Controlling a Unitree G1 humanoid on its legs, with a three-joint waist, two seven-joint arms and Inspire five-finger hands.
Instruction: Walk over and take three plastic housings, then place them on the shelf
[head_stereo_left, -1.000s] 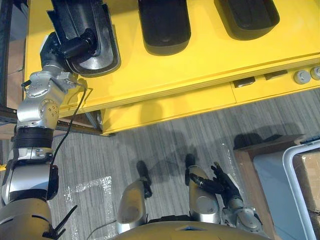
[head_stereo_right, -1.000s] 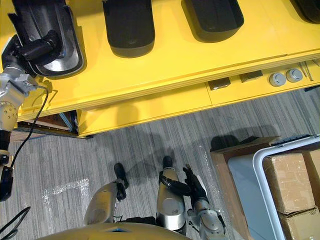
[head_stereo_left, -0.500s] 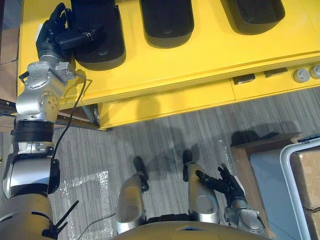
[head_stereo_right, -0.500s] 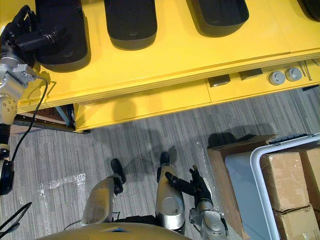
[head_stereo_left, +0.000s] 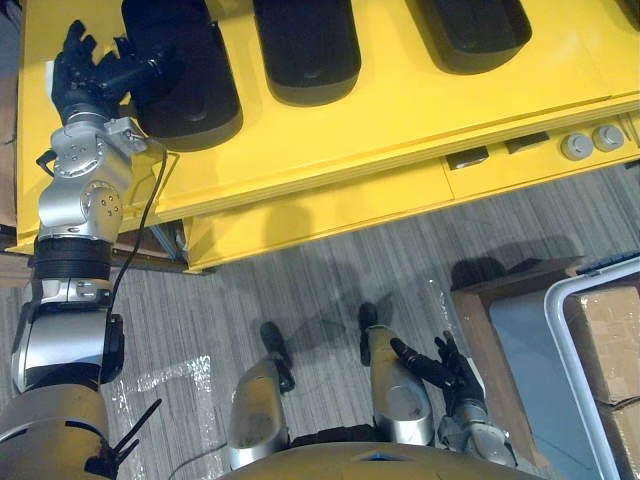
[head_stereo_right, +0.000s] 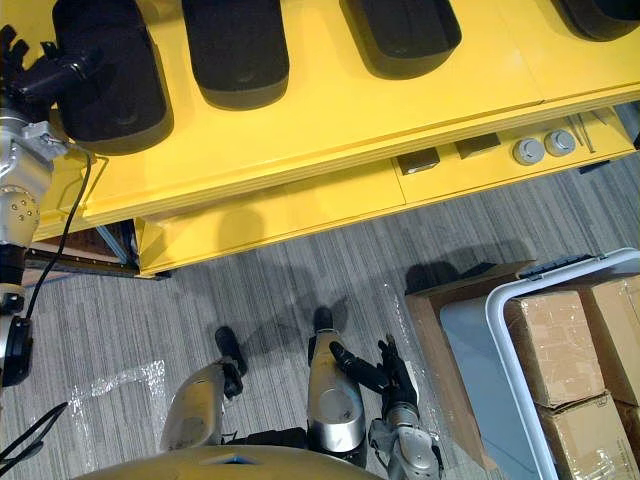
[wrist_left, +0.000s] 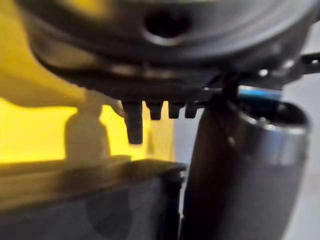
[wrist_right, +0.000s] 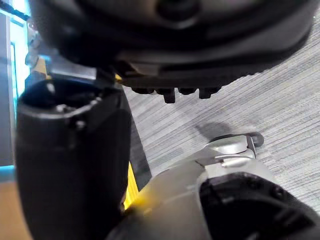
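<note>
Nearest the robot, the right hand hangs low over the grey striped floor. Its fingers are spread loosely and hold nothing. To the left of it, a patch of clear plastic film lies flat on the floor. On the right side stands a brown wooden board, and just beyond it a white-rimmed cart with cardboard boxes stacked inside.

Farther out, the yellow shelf spans the whole width of the view. Its lower board juts forward under the upper one and carries two small dark blocks side by side. Two round grey parts sit close together toward its right end.

On the upper board lie the plastic housings, all dark and long, set in a row well apart from one another. The left housing lies flat near the shelf's left end, the middle housing beside it and the right housing farther along. The corner of a fourth housing shows at the far right in the right eye view.

The left hand is raised to the shelf at the left edge of the left housing. Its fingers point straight and splayed, away from the robot, over the yellow board. The thumb reaches sideways across the housing's near left edge, lying on it or just above it; which of the two cannot be told. Nothing is clasped in this hand, and the housing rests on the board.
</note>
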